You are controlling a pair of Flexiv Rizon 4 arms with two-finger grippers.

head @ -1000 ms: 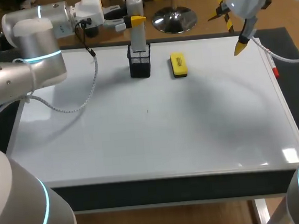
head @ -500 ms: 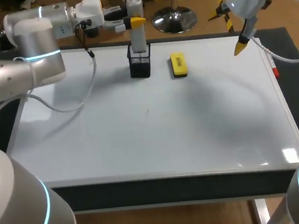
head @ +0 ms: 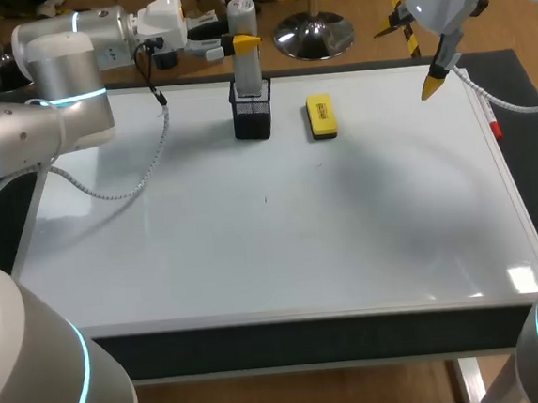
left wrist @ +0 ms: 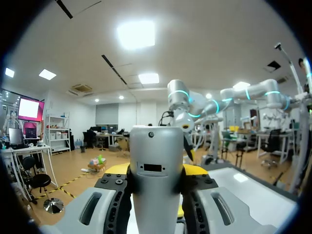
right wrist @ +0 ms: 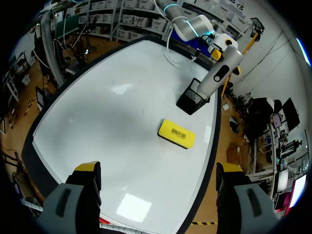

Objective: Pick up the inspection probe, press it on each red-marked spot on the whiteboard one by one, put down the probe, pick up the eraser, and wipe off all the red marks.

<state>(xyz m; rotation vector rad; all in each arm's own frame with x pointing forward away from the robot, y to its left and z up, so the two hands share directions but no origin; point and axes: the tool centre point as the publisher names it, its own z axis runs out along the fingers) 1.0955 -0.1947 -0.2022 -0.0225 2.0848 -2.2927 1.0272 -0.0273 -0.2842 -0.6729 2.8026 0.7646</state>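
Whiteboard [head: 256, 269]: smooth, glossy white, lying flat, thin pale frame; a tiny dark speck [head: 266, 200] is showing near its middle. Red marker [head: 495, 128] is lying along the right edge. Toward the far edge, a yellow, block-shaped eraser [head: 321, 117] is lying flat just beside a black wire-mesh holder [head: 252, 116]. Inspection probe [head: 246, 53], a grey matte rounded column, is standing upright in the holder. Left gripper [head: 244, 41] is clamping the probe's upper part, one finger on each side. Right gripper [head: 433, 81] is hanging over the far right corner, fingers spread wide, holding nothing.
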